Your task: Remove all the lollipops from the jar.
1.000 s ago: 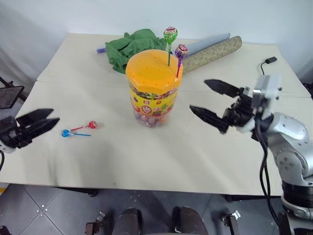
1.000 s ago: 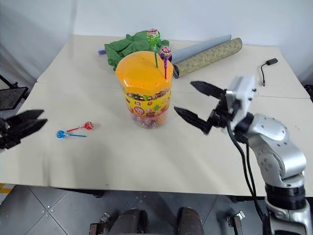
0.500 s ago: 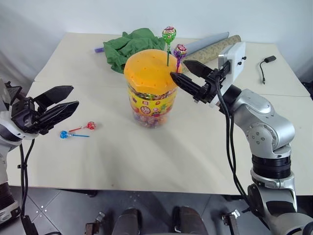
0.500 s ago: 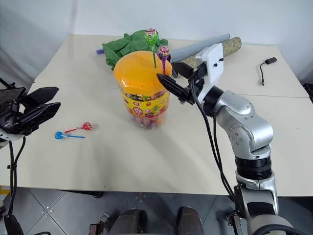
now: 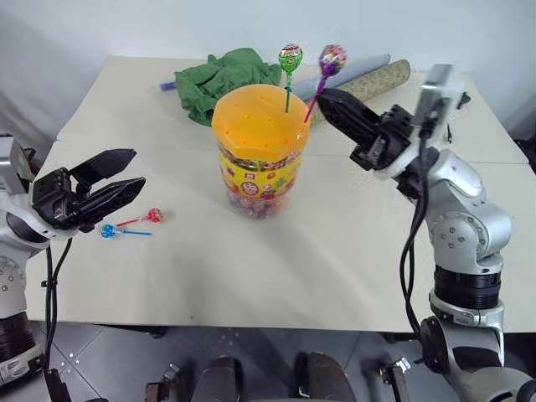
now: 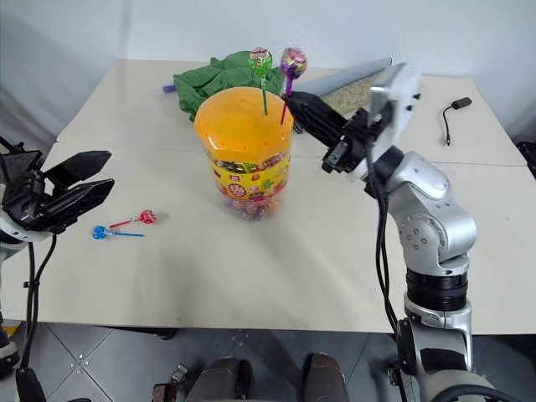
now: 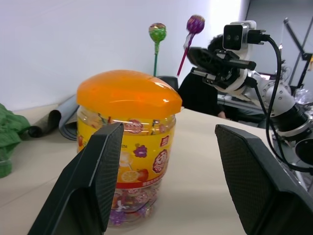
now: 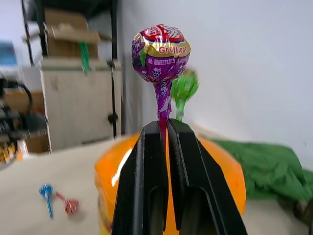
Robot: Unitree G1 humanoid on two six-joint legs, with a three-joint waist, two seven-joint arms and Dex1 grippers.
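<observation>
Over the counter (image 5: pixel 352 251), your right hand (image 5: pixel 328 99) grips the purple lollipop (image 5: pixel 332 59) by its stick, which slants upward above the jar (image 5: pixel 256 151); your left hand (image 5: pixel 113 180) hangs open.

A pale beige surface (image 5: pixel 352 251) stands against a plain white wall (image 5: pixel 251 25); dark grey floor tiles (image 5: pixel 100 360) show beneath its near edge.

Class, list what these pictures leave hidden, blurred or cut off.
- Purple lollipop: stick's lower part, right wrist view, hidden inside the shut right claw.
- Jar: its base, left wrist view, behind the left claw's finger.
- Green cloth: left wrist view, cut by the edge.
</observation>
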